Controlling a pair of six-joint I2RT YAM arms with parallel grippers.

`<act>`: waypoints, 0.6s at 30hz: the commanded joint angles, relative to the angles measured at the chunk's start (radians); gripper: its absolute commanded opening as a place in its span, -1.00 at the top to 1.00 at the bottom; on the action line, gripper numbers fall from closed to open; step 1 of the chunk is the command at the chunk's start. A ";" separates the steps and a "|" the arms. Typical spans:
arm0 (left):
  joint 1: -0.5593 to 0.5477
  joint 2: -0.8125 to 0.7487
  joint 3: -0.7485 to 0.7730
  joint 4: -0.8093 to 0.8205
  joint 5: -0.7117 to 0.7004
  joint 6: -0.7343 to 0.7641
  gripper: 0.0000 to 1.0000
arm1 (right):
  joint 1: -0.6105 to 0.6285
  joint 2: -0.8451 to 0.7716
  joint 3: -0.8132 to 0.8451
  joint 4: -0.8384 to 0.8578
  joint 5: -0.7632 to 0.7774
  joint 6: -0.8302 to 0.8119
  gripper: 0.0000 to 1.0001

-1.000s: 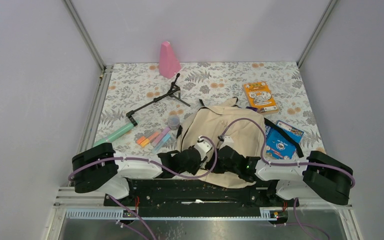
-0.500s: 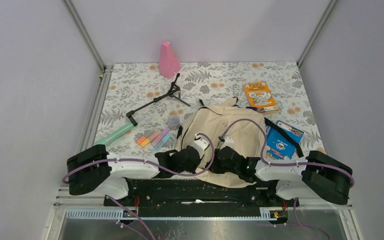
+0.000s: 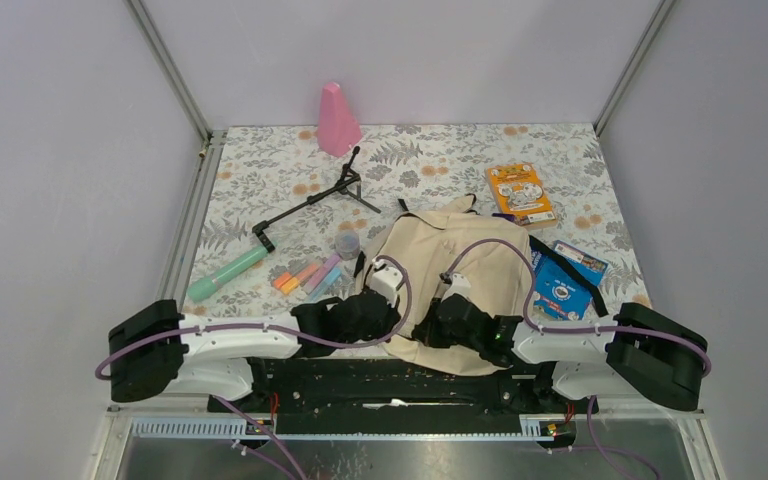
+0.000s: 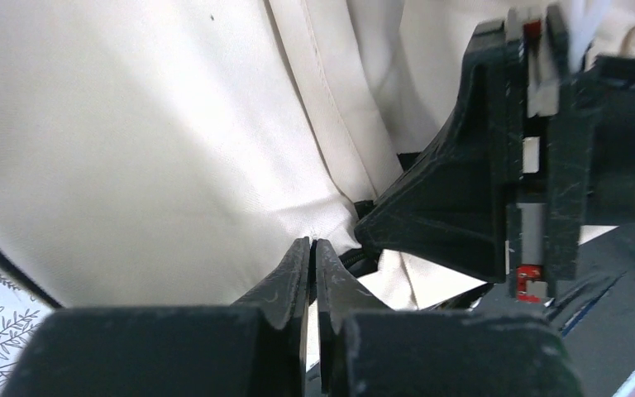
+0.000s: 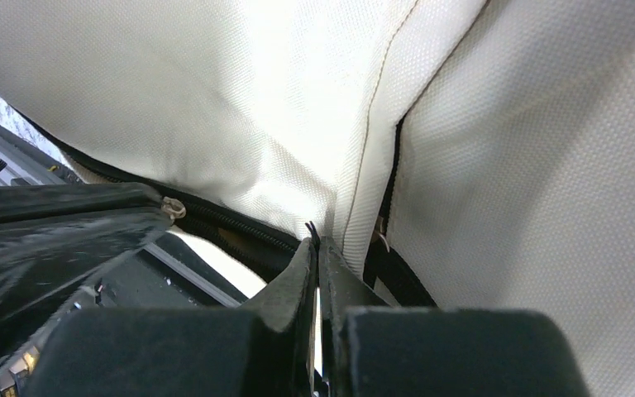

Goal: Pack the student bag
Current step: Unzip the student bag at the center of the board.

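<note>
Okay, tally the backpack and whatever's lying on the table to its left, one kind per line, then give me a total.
Backpack: 1
Pink cone: 1
Black tripod stand: 1
Mint-green tube: 1
Small jar: 1
Coloured sticks: 1 cluster, too small to count singly
Total: 6

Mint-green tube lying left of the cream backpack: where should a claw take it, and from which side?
Across the middle of the mint-green cylindrical tube, from straight above, closing over its narrow width: it lies flat and slanted, both long sides exposed.

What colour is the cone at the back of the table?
Pink; the cone shows best in the top external view.
</note>
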 commanded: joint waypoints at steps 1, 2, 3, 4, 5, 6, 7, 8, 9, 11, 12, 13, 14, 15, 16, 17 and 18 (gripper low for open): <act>-0.003 -0.067 -0.005 0.022 -0.066 -0.063 1.00 | 0.007 -0.011 -0.025 -0.060 0.070 0.005 1.00; -0.003 -0.072 -0.007 0.028 -0.070 -0.071 1.00 | 0.008 -0.010 -0.024 -0.060 0.072 0.005 1.00; -0.003 -0.077 -0.010 0.033 -0.075 -0.077 1.00 | 0.007 -0.009 -0.022 -0.060 0.072 0.005 1.00; -0.003 -0.082 -0.011 0.034 -0.081 -0.084 1.00 | 0.008 -0.006 -0.023 -0.060 0.071 0.005 1.00; -0.003 -0.083 -0.012 0.032 -0.089 -0.088 1.00 | 0.007 -0.004 -0.021 -0.060 0.071 0.005 1.00; -0.003 -0.087 -0.012 0.026 -0.099 -0.091 1.00 | 0.008 -0.003 -0.019 -0.059 0.070 0.004 1.00; -0.003 -0.092 -0.013 0.021 -0.107 -0.092 1.00 | 0.007 -0.002 -0.020 -0.059 0.070 0.004 1.00; -0.003 -0.098 -0.013 0.015 -0.116 -0.094 1.00 | 0.008 -0.002 -0.020 -0.059 0.070 0.004 1.00; -0.003 -0.109 -0.014 0.005 -0.130 -0.094 1.00 | 0.007 -0.003 -0.021 -0.059 0.072 0.004 1.00; -0.003 -0.132 -0.017 -0.008 -0.152 -0.090 1.00 | 0.007 -0.008 -0.024 -0.060 0.076 0.004 1.00; -0.003 -0.147 -0.020 -0.014 -0.162 -0.085 1.00 | 0.007 -0.009 -0.025 -0.062 0.079 0.004 1.00; -0.001 -0.163 -0.024 -0.018 -0.174 -0.081 1.00 | 0.008 -0.011 -0.025 -0.065 0.083 0.004 1.00; 0.001 -0.182 -0.030 -0.019 -0.183 -0.079 1.00 | 0.007 -0.014 -0.024 -0.068 0.086 0.004 1.00; 0.006 -0.201 -0.036 -0.016 -0.184 -0.076 1.00 | 0.007 -0.014 -0.025 -0.069 0.088 0.003 1.00; 0.013 -0.217 -0.042 -0.012 -0.181 -0.072 1.00 | 0.007 -0.015 -0.026 -0.069 0.090 0.003 1.00; 0.018 -0.230 -0.047 -0.009 -0.175 -0.070 1.00 | 0.007 -0.016 -0.026 -0.069 0.090 0.005 1.00; 0.023 -0.241 -0.049 -0.010 -0.169 -0.066 1.00 | 0.007 -0.014 -0.025 -0.069 0.091 0.005 1.00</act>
